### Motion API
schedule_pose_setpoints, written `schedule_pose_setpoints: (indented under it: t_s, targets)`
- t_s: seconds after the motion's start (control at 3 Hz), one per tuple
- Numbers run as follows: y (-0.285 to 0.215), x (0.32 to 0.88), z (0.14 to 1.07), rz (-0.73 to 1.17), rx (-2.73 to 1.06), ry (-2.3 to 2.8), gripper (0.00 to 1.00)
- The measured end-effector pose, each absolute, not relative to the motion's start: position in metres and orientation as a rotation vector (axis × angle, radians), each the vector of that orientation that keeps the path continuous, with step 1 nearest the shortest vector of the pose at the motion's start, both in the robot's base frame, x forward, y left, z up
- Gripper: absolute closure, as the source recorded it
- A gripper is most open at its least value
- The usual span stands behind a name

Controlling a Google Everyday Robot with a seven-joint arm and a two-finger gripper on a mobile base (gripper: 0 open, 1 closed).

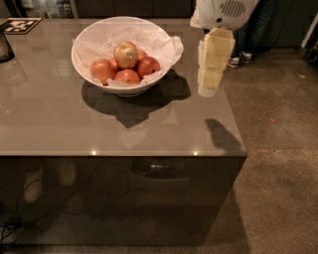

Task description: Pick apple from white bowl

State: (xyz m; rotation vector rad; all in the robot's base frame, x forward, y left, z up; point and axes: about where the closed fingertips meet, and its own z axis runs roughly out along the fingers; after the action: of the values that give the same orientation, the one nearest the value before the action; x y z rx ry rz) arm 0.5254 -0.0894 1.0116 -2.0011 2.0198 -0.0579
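Note:
The apple (126,54), yellow-gold with a small pale sticker, lies on top of several redder apples (127,77) in the white bowl (77,61). The bowl is lined with crumpled white paper and stands at the back middle of the brown table. My gripper (209,88), cream-coloured under a white arm housing (224,11), hangs pointing down over the table's right part. It is to the right of the bowl, apart from it, and higher than the apples.
The glossy brown table (59,129) has its right edge close under the gripper and its front edge near me. A dark object (5,47) and a black-and-white marker (20,25) sit at the far left. A person's legs and shoes (239,55) are behind the arm.

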Motion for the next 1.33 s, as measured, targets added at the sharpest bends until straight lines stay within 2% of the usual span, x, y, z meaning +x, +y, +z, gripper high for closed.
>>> schedule_pose_setpoints:
  t_s: [0.67, 1.33]
  targets:
    - [-0.066, 0.544, 1.016, -0.079, -1.975, 1.948, 0.0]
    - [-0.022, 0.61, 1.036, -0.062, -1.992, 1.832, 0.0]
